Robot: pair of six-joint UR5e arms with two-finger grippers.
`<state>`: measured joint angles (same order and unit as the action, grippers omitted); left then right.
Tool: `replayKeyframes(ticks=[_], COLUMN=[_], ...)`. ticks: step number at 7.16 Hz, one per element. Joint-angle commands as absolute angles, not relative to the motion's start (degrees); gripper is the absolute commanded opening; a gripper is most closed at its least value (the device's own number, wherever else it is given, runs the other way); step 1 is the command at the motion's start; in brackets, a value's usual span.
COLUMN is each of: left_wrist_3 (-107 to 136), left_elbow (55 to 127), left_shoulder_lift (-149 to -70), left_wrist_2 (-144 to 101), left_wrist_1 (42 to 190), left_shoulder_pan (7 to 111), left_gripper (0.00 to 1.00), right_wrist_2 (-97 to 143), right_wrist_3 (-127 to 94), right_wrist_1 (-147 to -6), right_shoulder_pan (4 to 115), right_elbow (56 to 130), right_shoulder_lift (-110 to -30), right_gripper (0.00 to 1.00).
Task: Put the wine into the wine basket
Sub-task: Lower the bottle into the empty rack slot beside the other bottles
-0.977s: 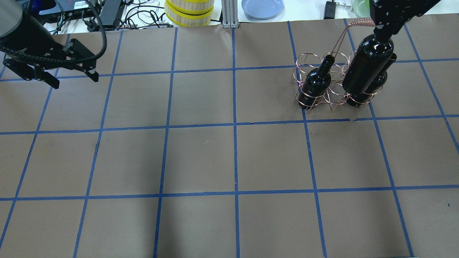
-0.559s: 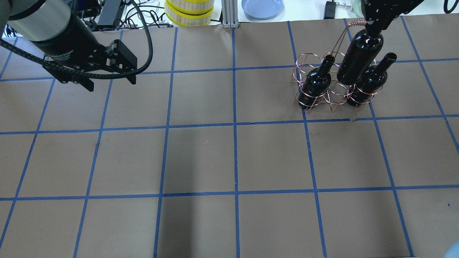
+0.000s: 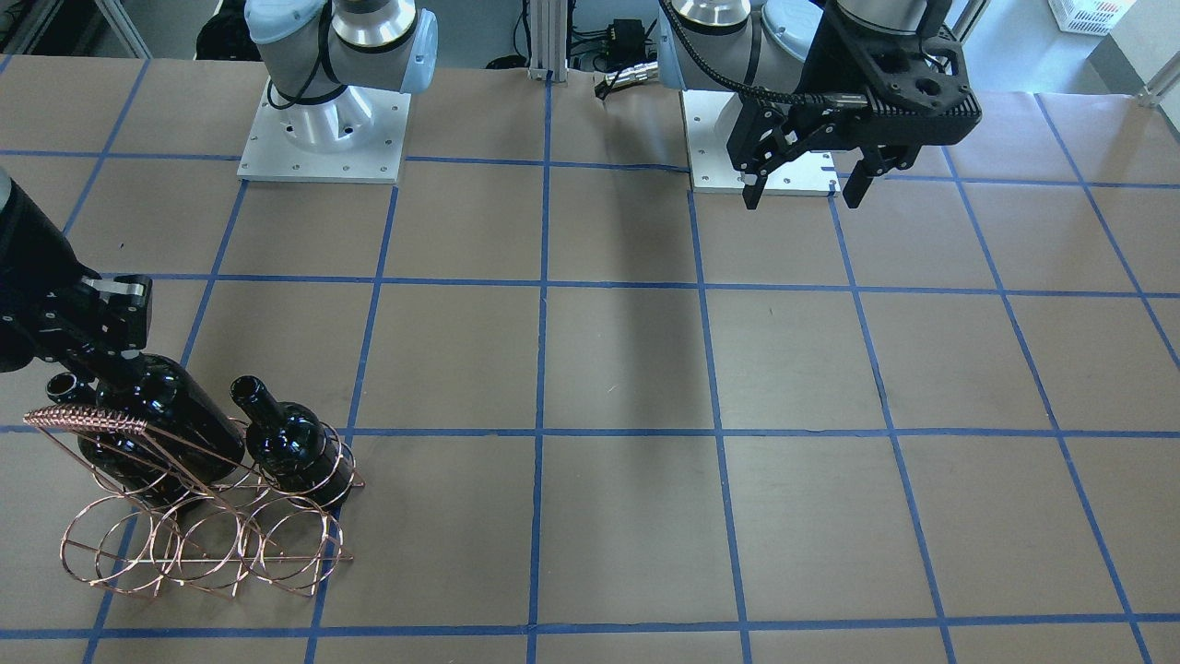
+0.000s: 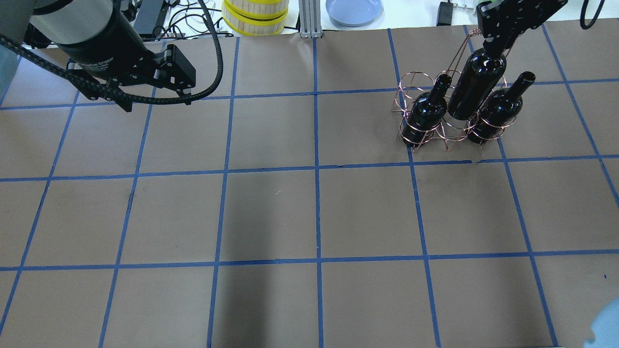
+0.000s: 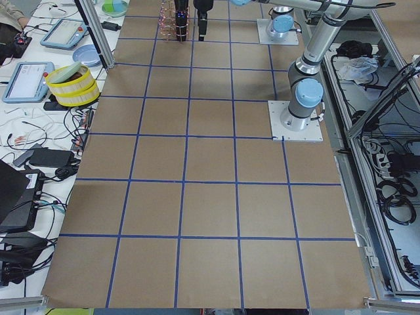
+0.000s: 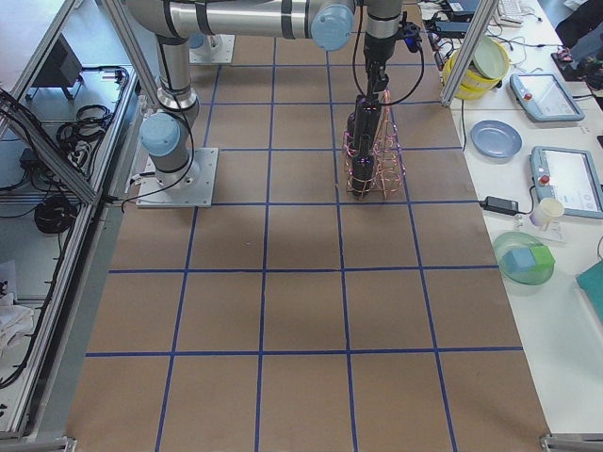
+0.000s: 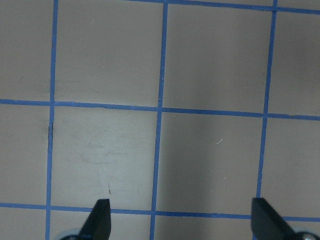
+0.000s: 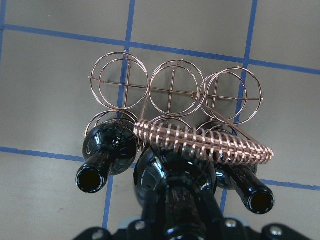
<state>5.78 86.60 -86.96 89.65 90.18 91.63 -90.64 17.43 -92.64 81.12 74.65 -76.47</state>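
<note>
The copper wire wine basket (image 4: pixel 411 87) stands at the far right of the table and also shows in the front-facing view (image 3: pixel 203 539). Two near-black wine bottles stand in its near row, one on the left (image 4: pixel 428 108) and one on the right (image 4: pixel 498 111). My right gripper (image 4: pixel 493 46) is shut on the neck of a third bottle (image 4: pixel 476 84), upright, with its base at the middle ring between them. The right wrist view shows this bottle (image 8: pixel 172 185) just under the twisted handle (image 8: pixel 200 142). My left gripper (image 4: pixel 157 103) is open and empty, far to the left.
Round yellow-banded containers (image 4: pixel 255 17), a blue plate (image 4: pixel 354 9) and cables lie beyond the table's far edge. The basket's far row of rings (image 8: pixel 170 90) holds nothing. The arm bases (image 3: pixel 323 129) stand on the robot's side of the table.
My right gripper has carried the bottle left and down, from over the right bottle to the middle ring. My left arm has swung to the right, further over the table.
</note>
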Motion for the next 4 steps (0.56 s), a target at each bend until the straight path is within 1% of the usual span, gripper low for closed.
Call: replayKeyframes(ticks=[1,4], left_wrist_3=[4.8,2.4], left_elbow=[86.1,85.4], left_shoulder_lift=[-88.6,-89.6], left_wrist_2=[89.1,89.4], left_wrist_1=[88.3,88.3], left_shoulder_pan=[91.7,91.9], left_gripper=[1.00,1.00], right_wrist_2=[-90.4,-90.2], right_wrist_3=[17.9,18.3], right_wrist_1=[-94.8,-95.2], right_shoulder_pan=[81.1,81.1], right_elbow=[75.2,75.8], right_shoulder_lift=[-75.7,-75.2], right_gripper=[0.17,0.17])
